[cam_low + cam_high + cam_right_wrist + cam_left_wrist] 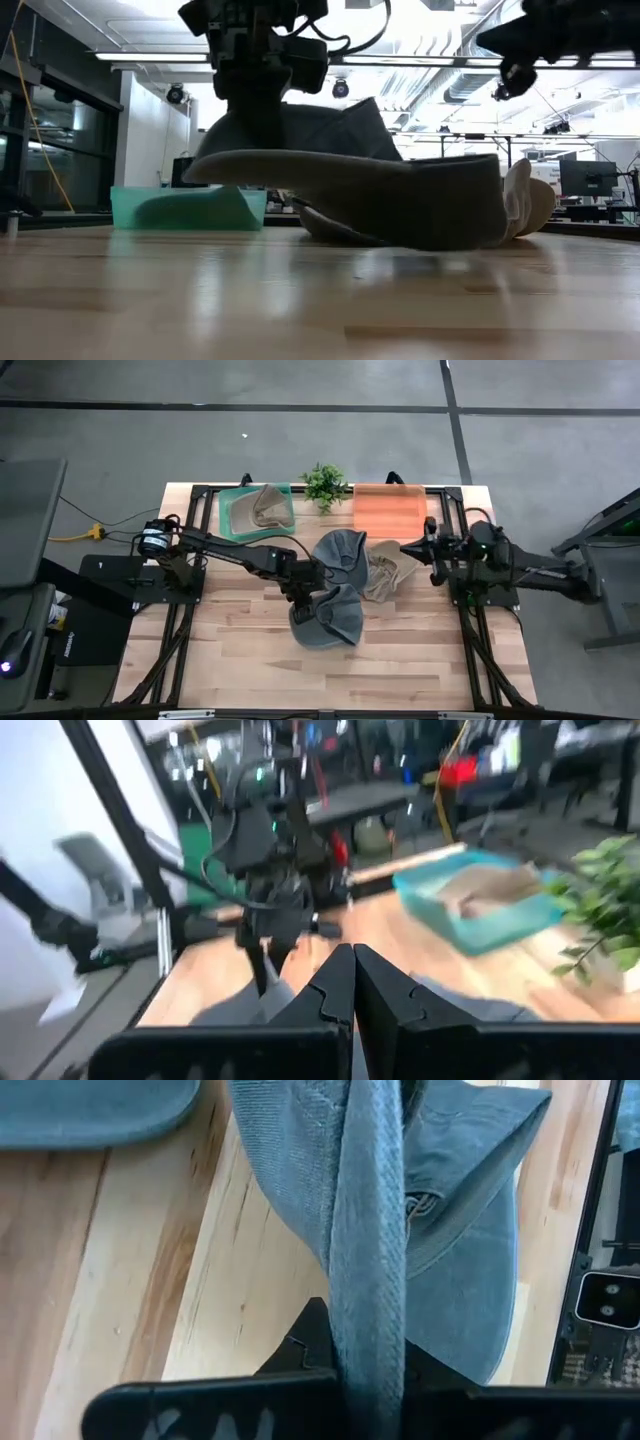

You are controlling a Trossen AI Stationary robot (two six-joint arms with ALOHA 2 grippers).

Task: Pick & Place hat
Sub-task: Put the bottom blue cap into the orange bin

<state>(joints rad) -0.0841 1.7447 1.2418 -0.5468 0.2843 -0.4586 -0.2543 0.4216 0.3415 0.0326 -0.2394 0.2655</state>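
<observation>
Honestly, left gripper (303,612), mid-frame, looks clamped on the grey hat (330,615); lift clear before swinging upper-left to the green bin (232,525).

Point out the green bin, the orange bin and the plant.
Green bin (232,510), high view: on its bare floor, left of the tan hat inside.
Orange bin (390,508), high view: middle of its floor.
Plant (324,484), high view: centre of the leaves.

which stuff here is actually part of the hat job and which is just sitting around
In the job: grey hat pinched in the left gripper; second grey hat; tan hat; green bin holding a tan hat; orange bin.

Lying about: small plant; right gripper, waiting.
</observation>
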